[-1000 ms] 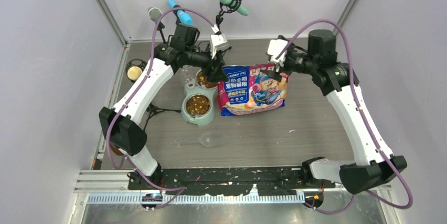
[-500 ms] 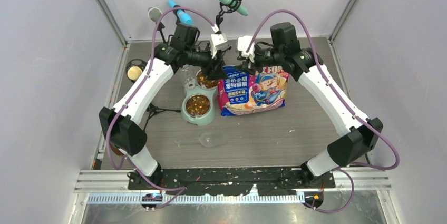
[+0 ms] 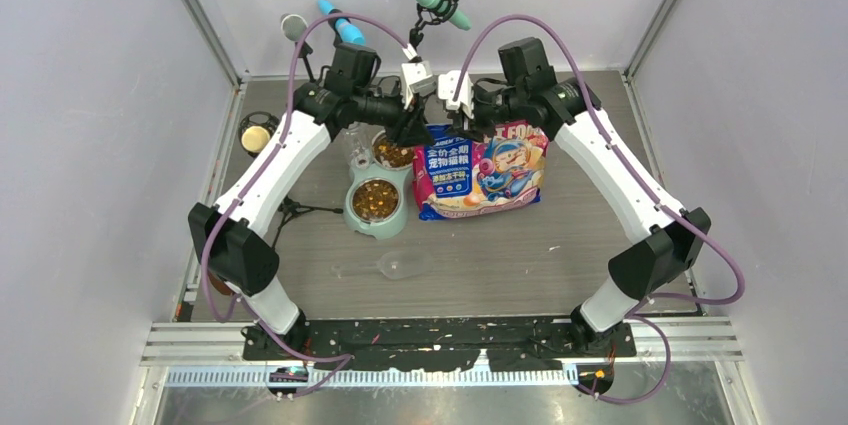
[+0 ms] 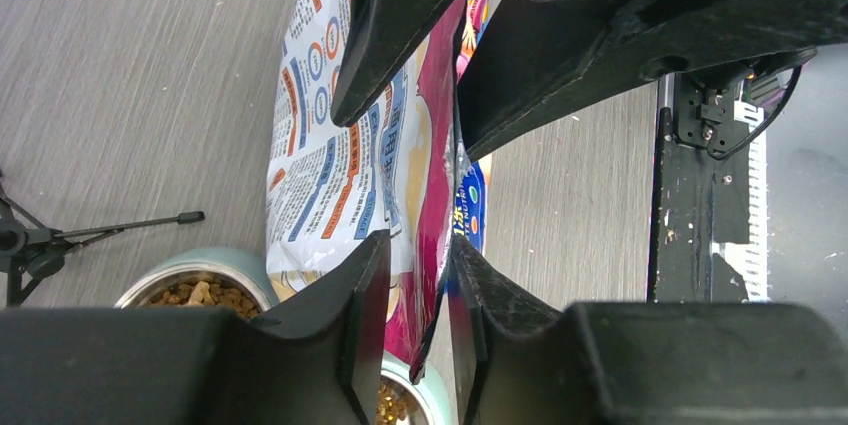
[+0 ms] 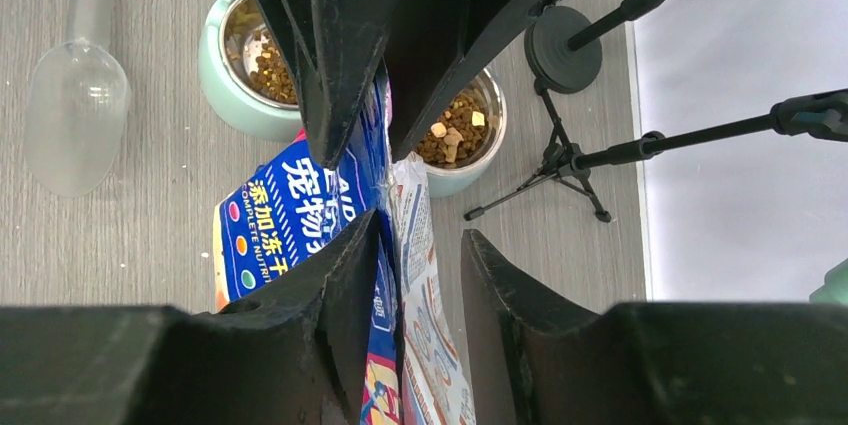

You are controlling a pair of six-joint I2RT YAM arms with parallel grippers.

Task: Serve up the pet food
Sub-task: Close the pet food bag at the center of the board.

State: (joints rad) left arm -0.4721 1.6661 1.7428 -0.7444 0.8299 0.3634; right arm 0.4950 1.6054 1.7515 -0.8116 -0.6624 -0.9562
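**While both grippers meet on the bag, kibble sits in the feeder**

As you look down from above, your left gripper (image 3: 418, 132) and right gripper (image 3: 468, 127) sit side by side at the far edge of the bag (image 3: 485, 170), which stands upright on the table (image 3: 600, 235). Kibble (image 3: 376, 200) lies in both bowls of the green feeder (image 3: 352, 213), just left of the bag. The clear scoop (image 3: 398, 265) lies nearer you, apart from both.

Left wrist now: your fingers (image 4: 365, 315) straddle the bag's pink edge, with one bowl of kibble low on the left.

Right wrist: the bag's edge runs between your fingers (image 5: 345, 275), hugging one and leaving a gap to the other, so you can't tell whether that grip is tight. Just ahead, the left gripper's fingers are pinched onto the same edge, with both bowls beyond.
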